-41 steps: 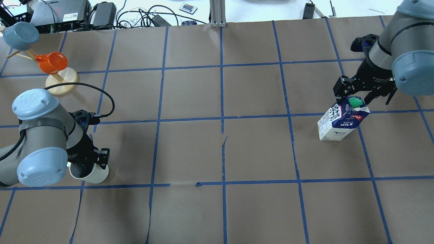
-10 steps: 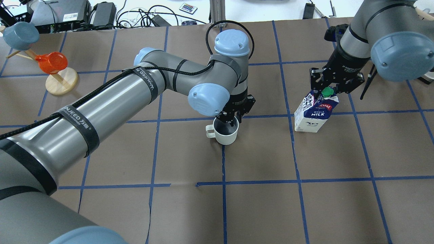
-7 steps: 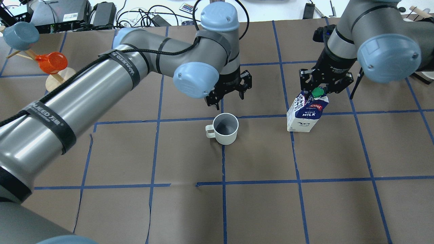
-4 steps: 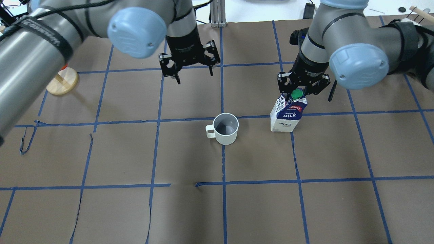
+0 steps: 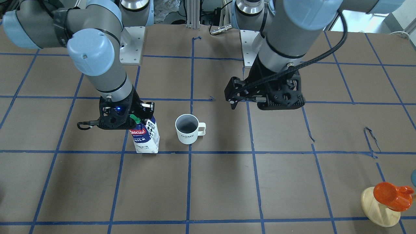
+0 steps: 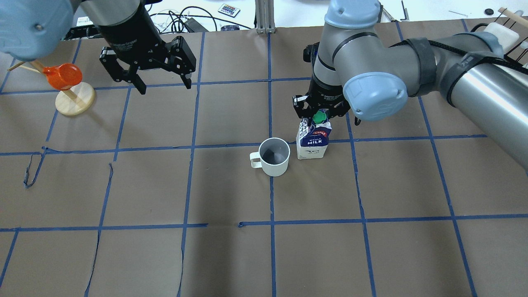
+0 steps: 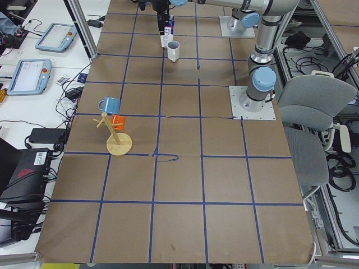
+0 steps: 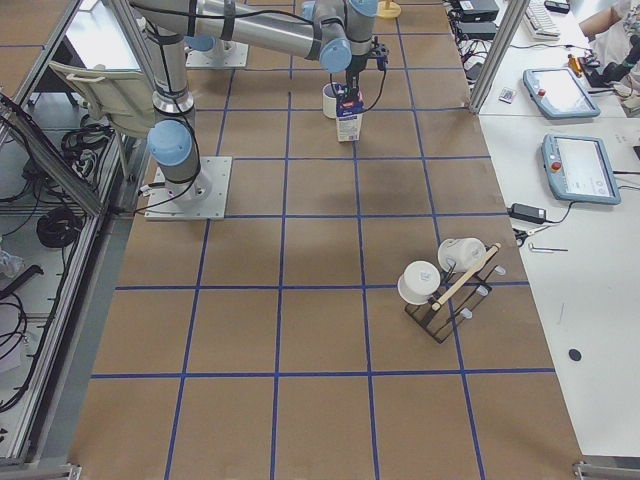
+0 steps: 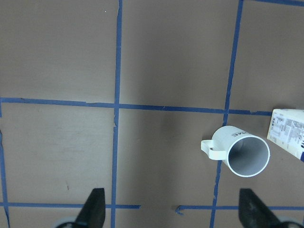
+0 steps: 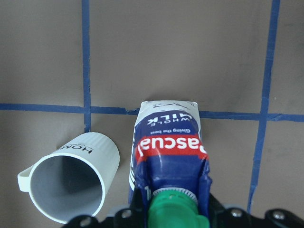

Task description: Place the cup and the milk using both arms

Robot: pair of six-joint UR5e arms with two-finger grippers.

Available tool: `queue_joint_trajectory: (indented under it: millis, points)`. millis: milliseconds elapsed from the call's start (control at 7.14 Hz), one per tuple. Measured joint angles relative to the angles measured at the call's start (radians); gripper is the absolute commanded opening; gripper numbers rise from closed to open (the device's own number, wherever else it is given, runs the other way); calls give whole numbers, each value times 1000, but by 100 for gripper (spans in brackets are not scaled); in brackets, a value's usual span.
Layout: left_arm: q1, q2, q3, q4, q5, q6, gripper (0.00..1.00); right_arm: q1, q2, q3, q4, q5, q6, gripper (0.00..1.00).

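The white cup (image 6: 274, 156) stands upright near the table's middle, handle to the overhead view's left; it also shows in the front view (image 5: 187, 129) and the left wrist view (image 9: 240, 151). The milk (image 6: 313, 142) stands upright close beside it, apart from it, and shows in the front view (image 5: 146, 138) and the right wrist view (image 10: 168, 152). My right gripper (image 6: 319, 113) is shut on the carton's top ridge, at the green cap. My left gripper (image 6: 165, 87) is open and empty, raised, far back-left of the cup.
A wooden mug tree (image 6: 75, 98) with an orange cup (image 6: 64, 76) stands at the far left. A second rack with white cups (image 8: 440, 285) shows in the right side view. Cables and electronics (image 6: 173, 20) lie beyond the far edge.
My left gripper let go of the cup at the middle, opened, rose and drew back to the left. My right gripper carried the milk leftward to beside the cup.
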Motion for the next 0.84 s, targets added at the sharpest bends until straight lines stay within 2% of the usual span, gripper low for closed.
queue_joint_trajectory:
  millis: [280,420,560,700,840]
  points:
    - [23,80,-141,96,7,29,100,34,2,-2,8,-8,4,18]
    - [34,92,-159,140,8,31,100,45,1,-2,15,-21,8,20]
    - [44,86,-145,157,9,31,100,52,0,-2,22,-28,19,30]
    - [49,68,-111,146,14,33,100,56,0,-1,23,-26,39,92]
    - [52,50,-78,111,27,38,100,58,2,-1,17,-24,56,100]
